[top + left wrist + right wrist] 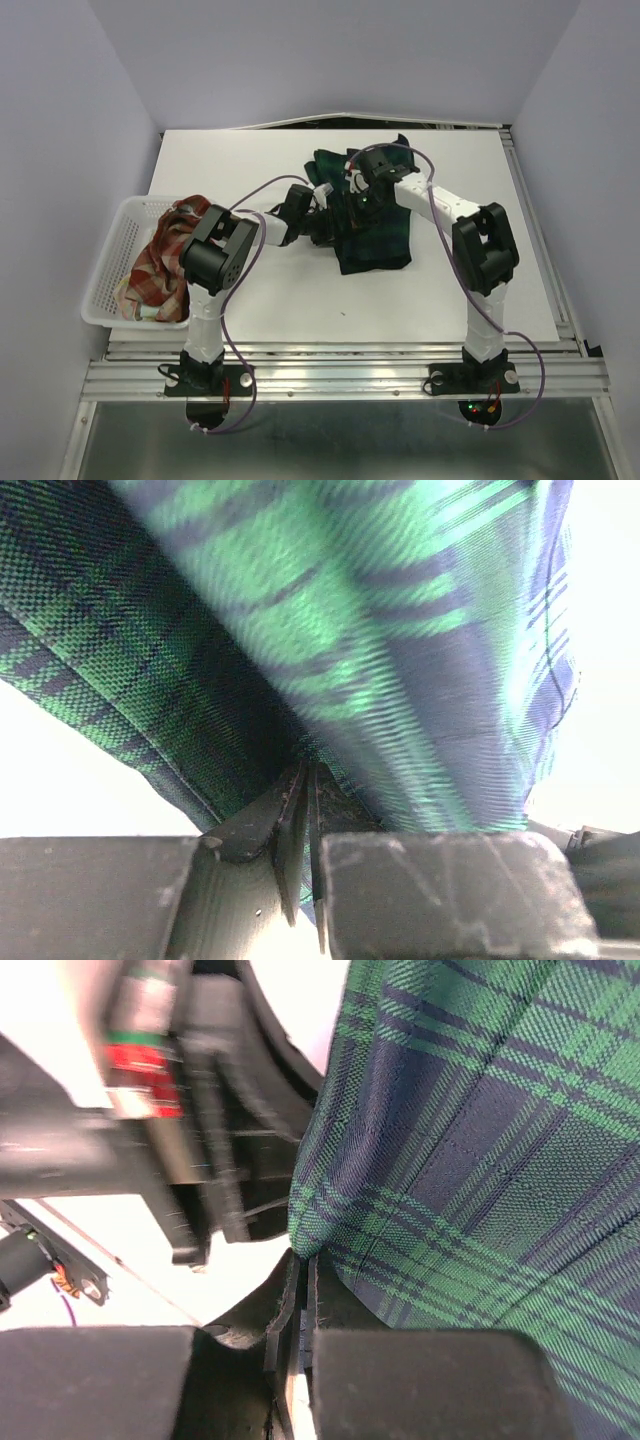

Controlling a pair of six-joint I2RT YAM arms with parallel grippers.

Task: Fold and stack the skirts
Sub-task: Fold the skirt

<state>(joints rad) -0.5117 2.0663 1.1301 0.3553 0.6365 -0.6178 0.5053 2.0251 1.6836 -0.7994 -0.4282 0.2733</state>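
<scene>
A dark green-navy plaid skirt (378,240) lies crumpled in the middle of the white table, partly lifted between both arms. My left gripper (322,222) is at its left edge, and the left wrist view shows the jaws shut on a fold of the plaid cloth (420,630). My right gripper (362,195) is at the skirt's left edge. The right wrist view shows it shut on the plaid skirt's edge (480,1160). The two grippers are close together. A red-and-cream plaid skirt (160,265) lies bunched in the basket at the left.
A white mesh basket (100,290) stands at the table's left edge. The table's (250,160) front edge meets a metal rail by the arm bases. Blurred in the right wrist view, the left arm's wrist (190,1110) sits just beside my right gripper.
</scene>
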